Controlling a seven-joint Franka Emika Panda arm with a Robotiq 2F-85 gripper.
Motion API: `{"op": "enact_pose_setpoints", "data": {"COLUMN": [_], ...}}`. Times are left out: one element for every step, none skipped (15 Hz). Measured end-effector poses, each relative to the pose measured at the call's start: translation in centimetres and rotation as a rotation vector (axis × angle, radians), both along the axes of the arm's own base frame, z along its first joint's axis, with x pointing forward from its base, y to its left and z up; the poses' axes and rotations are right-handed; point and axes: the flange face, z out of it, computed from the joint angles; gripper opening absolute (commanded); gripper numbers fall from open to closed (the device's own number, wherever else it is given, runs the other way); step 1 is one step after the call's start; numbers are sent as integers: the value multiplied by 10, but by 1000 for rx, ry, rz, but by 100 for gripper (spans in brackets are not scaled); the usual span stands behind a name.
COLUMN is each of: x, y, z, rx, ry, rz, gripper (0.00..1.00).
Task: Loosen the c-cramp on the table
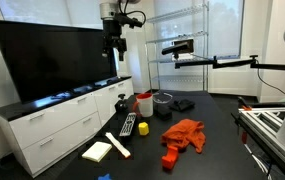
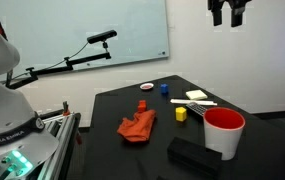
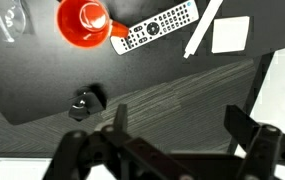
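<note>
Hanging high over the black table [image 1: 222, 128] with jaws spread wide, gripping nothing, well apart from the dark clamp [image 3: 85, 101] down at the table's edge near the red mug [image 3: 82, 20] and remote [image 3: 157, 27]

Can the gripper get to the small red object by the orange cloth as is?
Probably yes. The gripper hangs high and open; the small red object sits on the table beside the orange cloth, with nothing over it. Arm reach is unproven.
</note>
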Motion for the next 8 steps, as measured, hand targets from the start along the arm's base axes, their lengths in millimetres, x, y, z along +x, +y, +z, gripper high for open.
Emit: {"op": "enact_pose_setpoints", "data": {"x": [2,5,7,8,9,10,12,14], "y": [-4,-9,-16,-23,-31,-40,-50,-60], "z": [-6,-12,-17,-24,-31,-37,-43,-48], "rx": [-12,-22,-28,-33,-36,-36,-35,-33], "ry": [-14,-27,-38,-41,-38,-33,-29,-25], "rz": [-2,-8,-17,-28,-42,-59,-78,-97], "gripper": [100,100,100,100,100,100,100,100]}}
